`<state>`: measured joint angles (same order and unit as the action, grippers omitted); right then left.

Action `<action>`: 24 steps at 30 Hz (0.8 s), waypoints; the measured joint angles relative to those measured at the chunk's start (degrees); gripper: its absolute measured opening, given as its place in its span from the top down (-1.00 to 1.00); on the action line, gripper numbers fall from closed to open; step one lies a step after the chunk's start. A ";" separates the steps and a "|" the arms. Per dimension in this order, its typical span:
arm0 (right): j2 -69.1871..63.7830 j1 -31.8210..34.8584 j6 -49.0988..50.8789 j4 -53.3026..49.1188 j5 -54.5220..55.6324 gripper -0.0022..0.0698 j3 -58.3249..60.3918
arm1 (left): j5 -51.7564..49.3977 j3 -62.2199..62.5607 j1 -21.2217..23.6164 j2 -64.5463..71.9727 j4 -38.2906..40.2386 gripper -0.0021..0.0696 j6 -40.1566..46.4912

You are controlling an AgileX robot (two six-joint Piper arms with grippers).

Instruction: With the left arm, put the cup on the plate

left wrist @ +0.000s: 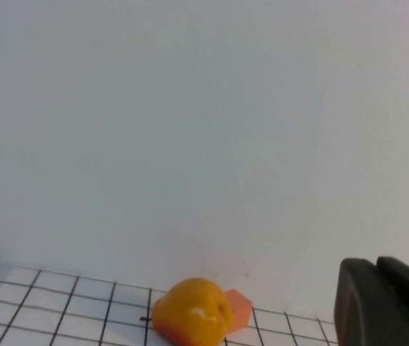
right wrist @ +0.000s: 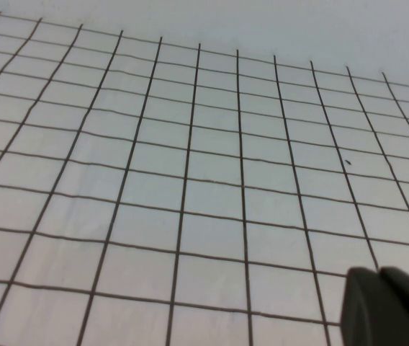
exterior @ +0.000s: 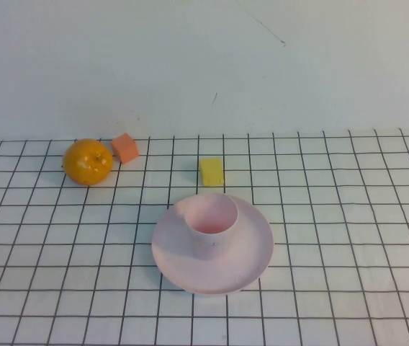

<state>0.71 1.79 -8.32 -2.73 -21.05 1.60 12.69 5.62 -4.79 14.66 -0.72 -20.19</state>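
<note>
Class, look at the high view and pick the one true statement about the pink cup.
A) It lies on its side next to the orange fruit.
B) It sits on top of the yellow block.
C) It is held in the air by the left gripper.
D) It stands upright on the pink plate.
D: the cup stands upright on the plate, with neither arm in the high view; only a dark edge of the left gripper and of the right gripper shows in each wrist view.

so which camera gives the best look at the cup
The high view: the cup stands upright on the plate, whole and unobstructed. The left wrist view shows only the orange, an orange block and part of the left end effector; the right wrist view shows bare grid and part of the right end effector.
</note>
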 joint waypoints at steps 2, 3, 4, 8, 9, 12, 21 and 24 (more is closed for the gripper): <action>0.00 0.00 0.00 0.00 0.00 0.95 0.00 | 0.50 -4.11 1.37 -4.48 0.00 0.94 -0.23; 0.00 0.00 0.00 0.00 0.00 0.95 0.00 | 0.27 -5.73 2.04 -6.59 0.00 0.94 -0.41; 0.00 0.00 0.00 0.00 0.00 0.95 0.00 | -1.44 -6.56 2.59 -8.62 0.00 0.94 -0.79; 0.00 0.00 0.00 0.00 0.00 0.95 0.00 | -10.91 -7.16 3.27 -14.56 0.00 0.94 -1.70; 0.00 0.00 0.00 0.00 0.00 0.95 0.00 | -12.69 -7.16 3.27 -14.94 0.00 0.94 -1.70; 0.00 0.00 0.00 0.00 0.00 0.95 0.00 | -16.89 -7.18 3.27 -15.18 0.00 0.94 -1.79; 0.00 0.00 0.00 0.00 0.00 0.95 0.00 | -31.00 -7.08 3.27 -15.18 0.00 0.94 -0.46; 0.00 0.00 0.00 0.00 0.00 0.95 0.00 | -31.59 -6.99 3.27 -15.18 -0.11 0.94 -0.19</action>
<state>0.71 1.79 -8.32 -2.73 -21.05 1.60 -18.90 -1.37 -1.51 -0.52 -0.83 -20.39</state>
